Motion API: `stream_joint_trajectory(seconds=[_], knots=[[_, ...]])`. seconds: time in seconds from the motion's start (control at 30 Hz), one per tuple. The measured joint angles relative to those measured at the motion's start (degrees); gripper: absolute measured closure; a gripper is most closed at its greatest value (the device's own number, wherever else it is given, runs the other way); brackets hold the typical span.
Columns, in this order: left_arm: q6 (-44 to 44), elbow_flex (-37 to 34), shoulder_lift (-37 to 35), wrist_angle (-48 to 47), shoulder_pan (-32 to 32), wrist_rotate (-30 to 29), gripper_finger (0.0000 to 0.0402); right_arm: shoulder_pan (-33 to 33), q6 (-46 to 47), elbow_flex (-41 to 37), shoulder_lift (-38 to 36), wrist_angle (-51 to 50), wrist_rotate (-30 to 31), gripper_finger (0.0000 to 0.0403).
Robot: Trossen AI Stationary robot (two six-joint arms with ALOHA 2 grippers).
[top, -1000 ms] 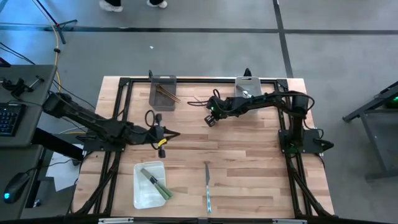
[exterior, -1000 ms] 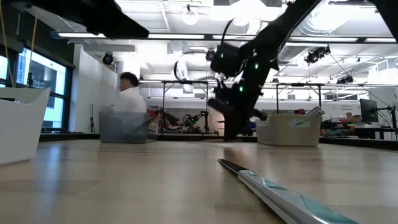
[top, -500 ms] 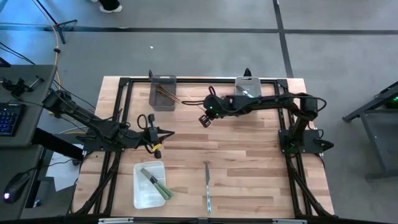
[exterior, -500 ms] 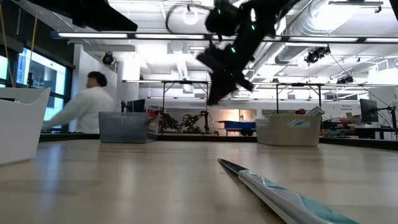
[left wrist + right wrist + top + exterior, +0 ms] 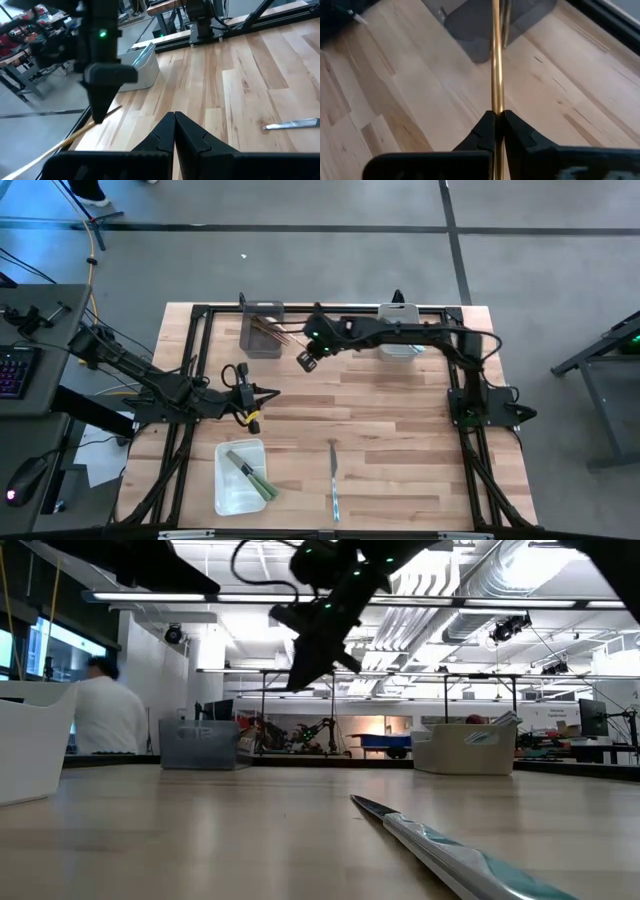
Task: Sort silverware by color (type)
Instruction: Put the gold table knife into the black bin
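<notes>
A: Since a sec ago the right tool (image 5: 297,339) has swung away from the pale grey bin (image 5: 399,331) at the far edge and across twd the dark grey rectangular bin (image 5: 261,328). It's raised off the tabletop (image 5: 400,420) now, just beside that dark bin's right side.

B: Carrying anything?

A: Yes, clenched on a thin brown stick-like utensil (image 5: 495,60). In the right wrist view the stick runs straight out from btwn the fingers (image 5: 485,131), its far end over the dark grey bin.

B: And the left tool (image 5: 272,394)?

A: Hasn't moved in the last half sec. Clenched, nothing in it, fingertips pressed together. It sits well below the dark grey bin in the high view, nearer the front of the tabletop, and just above the white tray (image 5: 226,490).

B: Where's the rest of the silverware?

A: More brown sticks (image 5: 268,330) already inside the dark grey bin. Green-handled utensils (image 5: 252,477) lie in the white tray, which is straight toward the front edge from the dark bin. One silvery pale-teal knife (image 5: 333,480) lies loose on the bare wood, right of the tray, well apart from the dark bin. The pale grey bin holds silvery pieces, count hard to tell.

B: Low view?

A: The knife in close foreground, blade tip pointing away. Right arm up high, right of the dark bin. A person in a white top (image 5: 103,718) stands in the room beyond, left of the dark bin.
</notes>
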Motion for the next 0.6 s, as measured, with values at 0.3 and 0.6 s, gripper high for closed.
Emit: stream_joint_trajectory(seconds=[0.3, 0.6], knots=[[-0.15, 0.0, 0.0, -0.7, 0.0, -0.04, 0.0401, -1.52, -2.78, 24.81, 15.6, -15.59, -1.84, 0.0402], [-0.17, 0.0, 0.0, -1.05, 0.02, -0.03, 0.0401, -3.94, -3.66, 36.52, 25.51, -19.79, -8.74, 0.0402]])
